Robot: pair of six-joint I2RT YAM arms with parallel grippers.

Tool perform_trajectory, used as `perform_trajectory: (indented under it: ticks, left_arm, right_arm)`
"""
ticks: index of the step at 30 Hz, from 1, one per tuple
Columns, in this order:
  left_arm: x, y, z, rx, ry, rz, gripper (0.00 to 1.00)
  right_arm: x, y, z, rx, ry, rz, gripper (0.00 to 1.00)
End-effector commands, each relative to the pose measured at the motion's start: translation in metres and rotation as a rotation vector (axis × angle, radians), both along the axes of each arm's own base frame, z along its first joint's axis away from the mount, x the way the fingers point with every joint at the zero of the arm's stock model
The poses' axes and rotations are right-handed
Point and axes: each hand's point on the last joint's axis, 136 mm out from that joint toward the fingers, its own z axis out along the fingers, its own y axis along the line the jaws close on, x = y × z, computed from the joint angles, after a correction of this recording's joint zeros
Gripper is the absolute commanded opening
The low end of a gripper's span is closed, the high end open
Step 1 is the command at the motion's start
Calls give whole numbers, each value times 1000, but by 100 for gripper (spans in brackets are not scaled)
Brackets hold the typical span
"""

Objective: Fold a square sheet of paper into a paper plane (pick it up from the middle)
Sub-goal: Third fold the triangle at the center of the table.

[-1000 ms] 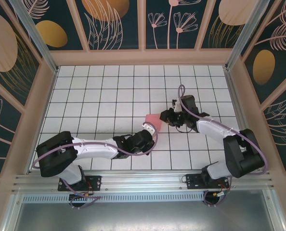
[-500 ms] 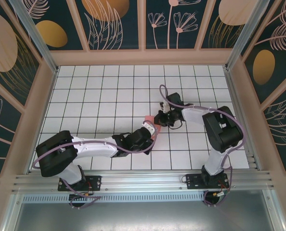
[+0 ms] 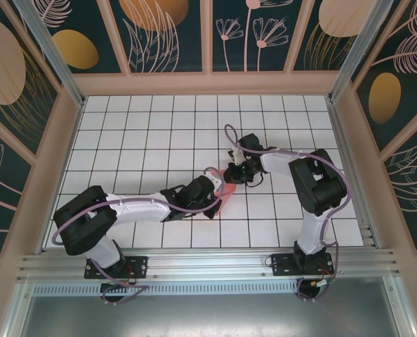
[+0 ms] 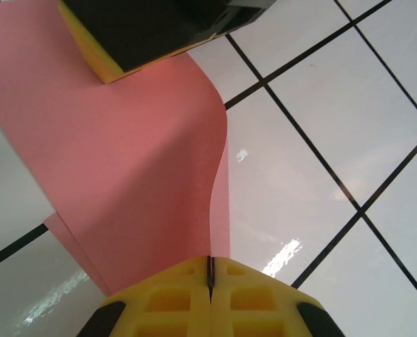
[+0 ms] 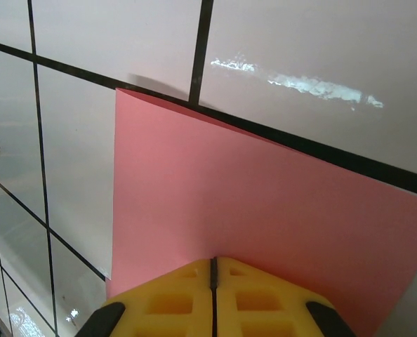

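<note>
Over the white-tiled bench, your right pincer just joined the left pincer, the left clenching and the right pressing on the thin salmon-pink paper square; folding can start.

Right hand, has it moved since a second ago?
Yes. The right hand shifted left across the table grid, toward the left hand; the left pinches and the right presses on the square sheet of paper.
</note>
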Motion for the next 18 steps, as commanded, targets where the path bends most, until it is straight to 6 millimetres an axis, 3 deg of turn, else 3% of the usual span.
perform_trajectory:
  ticks: [1,6,18]
  left_arm:
    - [4,0,-4,5,17,-24,0]
    - [16,8,-7,16,20,-5,0]
    - [25,5,-14,18,45,-22,0]
  right_arm:
    - [-5,-3,-11,-48,14,43,8]
    - [-7,-2,-13,-45,15,53,8]
    - [-4,-1,-14,-60,7,74,8]
